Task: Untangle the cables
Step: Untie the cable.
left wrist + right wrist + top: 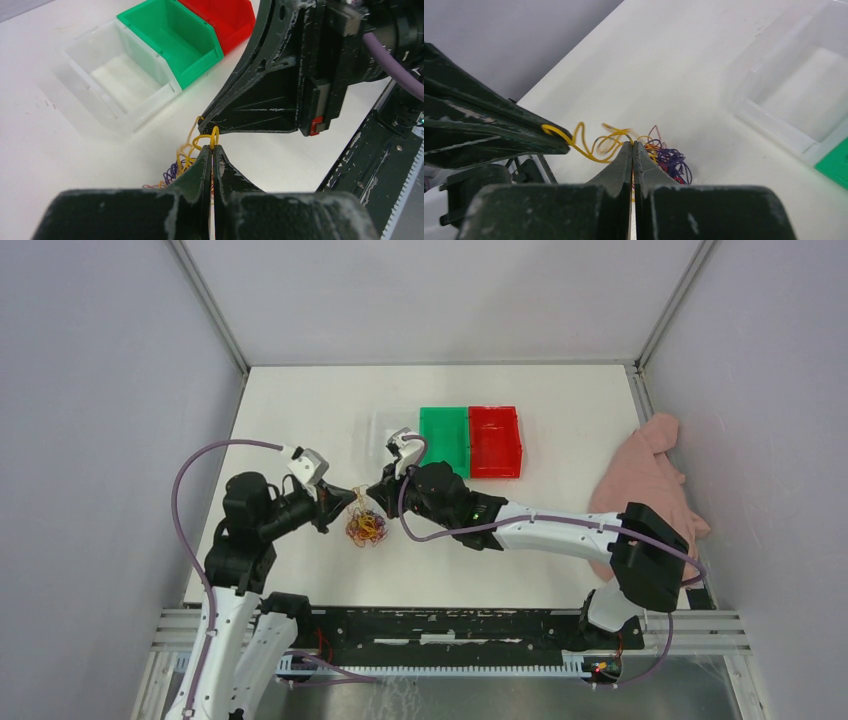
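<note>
A tangled bundle of thin cables (365, 528), yellow, red and dark blue-purple, hangs between my two grippers just above the white table. My left gripper (350, 502) is shut on a loop of the yellow cable (207, 139), its tips close against the right gripper's fingers. My right gripper (378, 498) is shut on the yellow cable (594, 147) too, with purple loops (671, 161) and red strands bunched just beyond its tips. In the left wrist view the purple strands (170, 173) hang left of my fingers. The rest of the bundle is hidden behind the fingers.
A clear bin (385, 433), a green bin (445, 439) and a red bin (496, 441) stand in a row behind the grippers. A pink cloth (645, 480) lies at the table's right edge. Grey walls enclose the table.
</note>
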Controlling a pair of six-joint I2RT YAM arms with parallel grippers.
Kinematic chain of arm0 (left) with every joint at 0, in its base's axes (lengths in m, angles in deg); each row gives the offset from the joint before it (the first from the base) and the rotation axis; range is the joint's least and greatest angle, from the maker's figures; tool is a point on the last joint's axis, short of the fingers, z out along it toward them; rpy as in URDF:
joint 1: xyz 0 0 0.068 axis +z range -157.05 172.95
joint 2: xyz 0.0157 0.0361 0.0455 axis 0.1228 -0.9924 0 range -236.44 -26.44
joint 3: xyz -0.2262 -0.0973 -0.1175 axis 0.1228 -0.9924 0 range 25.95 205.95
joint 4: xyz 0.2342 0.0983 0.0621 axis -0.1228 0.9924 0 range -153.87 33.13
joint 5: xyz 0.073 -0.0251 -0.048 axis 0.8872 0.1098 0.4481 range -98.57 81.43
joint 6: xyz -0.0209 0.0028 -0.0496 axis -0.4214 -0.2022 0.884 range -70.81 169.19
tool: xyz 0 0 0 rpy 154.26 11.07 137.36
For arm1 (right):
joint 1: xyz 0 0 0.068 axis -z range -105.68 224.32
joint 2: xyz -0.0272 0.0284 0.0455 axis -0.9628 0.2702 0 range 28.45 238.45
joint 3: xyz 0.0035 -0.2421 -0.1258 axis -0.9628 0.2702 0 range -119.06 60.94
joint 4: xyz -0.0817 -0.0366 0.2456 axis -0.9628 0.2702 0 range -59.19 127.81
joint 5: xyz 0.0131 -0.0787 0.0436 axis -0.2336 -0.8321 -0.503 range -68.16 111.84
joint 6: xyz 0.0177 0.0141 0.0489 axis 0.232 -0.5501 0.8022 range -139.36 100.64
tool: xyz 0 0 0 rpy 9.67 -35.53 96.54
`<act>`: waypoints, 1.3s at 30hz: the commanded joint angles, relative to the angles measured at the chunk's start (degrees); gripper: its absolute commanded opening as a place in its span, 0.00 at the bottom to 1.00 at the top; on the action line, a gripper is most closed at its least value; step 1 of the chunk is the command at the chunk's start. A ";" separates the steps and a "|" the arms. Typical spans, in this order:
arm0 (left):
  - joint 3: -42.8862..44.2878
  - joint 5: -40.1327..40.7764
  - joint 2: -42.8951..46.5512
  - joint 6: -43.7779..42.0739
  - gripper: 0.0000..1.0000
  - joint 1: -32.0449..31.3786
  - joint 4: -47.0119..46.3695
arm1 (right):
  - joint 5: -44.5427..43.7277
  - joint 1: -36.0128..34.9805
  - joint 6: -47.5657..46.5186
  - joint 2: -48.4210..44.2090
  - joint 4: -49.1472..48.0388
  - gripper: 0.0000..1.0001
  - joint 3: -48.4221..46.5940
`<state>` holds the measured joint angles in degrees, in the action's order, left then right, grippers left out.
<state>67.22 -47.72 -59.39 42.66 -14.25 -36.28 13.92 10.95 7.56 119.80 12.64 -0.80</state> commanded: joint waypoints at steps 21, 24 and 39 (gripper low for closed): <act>3.81 -6.88 1.58 -13.99 0.91 -0.09 6.26 | -0.64 0.09 -6.06 -16.03 9.41 0.00 -2.38; 5.31 -9.14 0.59 -11.42 0.91 0.00 4.02 | 3.05 0.04 -5.05 -15.32 11.22 0.01 -4.56; 2.64 -16.06 1.09 -9.19 0.69 0.00 -1.12 | 12.78 0.09 5.21 -16.56 10.83 0.00 -11.44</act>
<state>70.39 -59.68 -59.91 30.51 -14.25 -32.69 22.49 11.06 9.09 105.11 27.00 -8.71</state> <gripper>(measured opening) 0.742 0.011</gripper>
